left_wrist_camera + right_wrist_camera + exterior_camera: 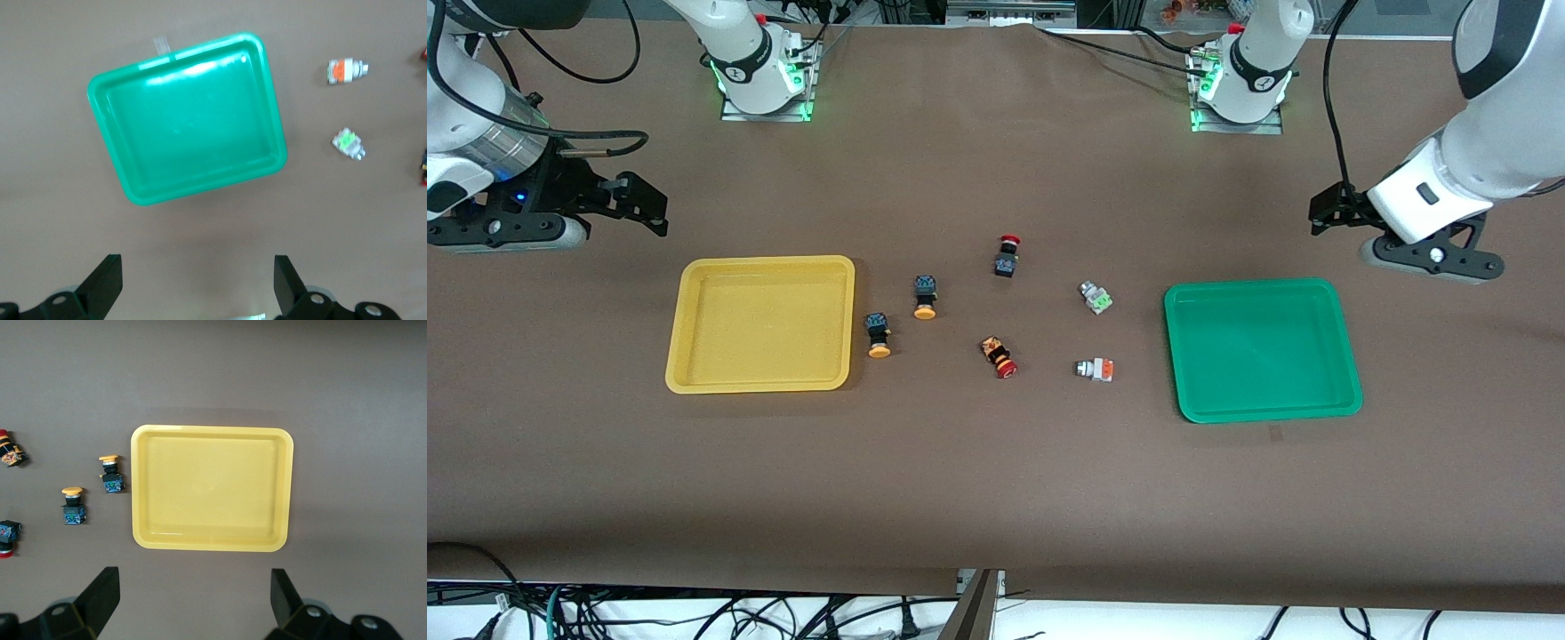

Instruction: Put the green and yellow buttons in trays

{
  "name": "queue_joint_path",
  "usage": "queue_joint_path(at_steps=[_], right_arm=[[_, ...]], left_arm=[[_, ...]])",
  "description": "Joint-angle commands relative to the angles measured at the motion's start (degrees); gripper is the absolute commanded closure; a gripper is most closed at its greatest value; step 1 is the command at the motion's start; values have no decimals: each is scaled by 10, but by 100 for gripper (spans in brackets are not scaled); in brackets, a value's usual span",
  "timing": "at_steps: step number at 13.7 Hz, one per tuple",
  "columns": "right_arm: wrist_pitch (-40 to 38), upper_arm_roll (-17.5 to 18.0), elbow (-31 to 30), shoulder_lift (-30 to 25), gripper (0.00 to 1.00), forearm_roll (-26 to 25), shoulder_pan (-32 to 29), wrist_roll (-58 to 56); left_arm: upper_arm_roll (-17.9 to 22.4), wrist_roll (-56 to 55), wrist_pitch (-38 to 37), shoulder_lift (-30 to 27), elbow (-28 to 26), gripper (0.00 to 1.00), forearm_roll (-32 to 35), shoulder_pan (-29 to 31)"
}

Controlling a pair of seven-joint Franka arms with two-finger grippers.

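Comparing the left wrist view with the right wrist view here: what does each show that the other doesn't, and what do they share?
Only the left wrist view shows the green tray, empty, the two white-grey buttons beside it, orange-block and green-block, and the open left hand.

Only the right wrist view shows the yellow tray, empty, the two yellow-capped buttons beside it, and the open right hand.

Both catch the brown table and the red-capped buttons at their edges.

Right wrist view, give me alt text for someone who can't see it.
An empty yellow tray lies on the brown table under the open right gripper. Beside it lie two yellow-capped buttons, apart from the tray, with two red-capped buttons cut off at the picture's edge.
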Motion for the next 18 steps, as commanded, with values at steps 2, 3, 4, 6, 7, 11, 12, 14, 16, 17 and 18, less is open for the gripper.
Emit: queue_joint_path(at_steps=[2, 3, 4, 6, 7, 11, 12, 14, 16, 17, 18], right_arm=[[-9, 6, 11, 2, 0, -2, 3, 8], [-8, 6, 11, 2, 0, -2, 4, 10], [-8, 6, 11, 2, 0, -3, 4, 10], [-5, 6, 11, 2, 0, -2, 3, 11], [-5, 6, 11, 2, 0, -2, 4, 11], [-1, 6, 11, 4, 0, -1, 3, 0], [14, 6, 11, 21, 0, -3, 3, -1], [25, 6, 15, 30, 0, -2, 4, 0], [25, 6, 19, 35, 0, -1, 7, 9], [25, 6, 19, 53, 0, -3, 16, 8], [25, 6, 21, 67, 0, -9, 28, 1]], left_arm=[[-5, -127, -14, 44, 15, 0, -17, -25], [-5, -165, -1, 61, 16, 0, -39, -36], [-8, -203, 15, 78, 15, 0, -60, -38], [-19, -279, 58, 112, 13, 0, -78, -54], [-23, -324, 88, 129, 10, 0, -83, -69], [-24, -480, 182, 190, -9, 0, -98, -146], [-24, -506, 210, 201, -25, 0, -96, -164], [-23, -541, 302, 216, -81, 0, -94, -193], [-23, -547, 424, 225, -148, 0, -94, -213], [-23, -547, 467, 233, -170, 0, -94, -219], [-23, -547, 487, 243, -179, 0, -93, -226]])
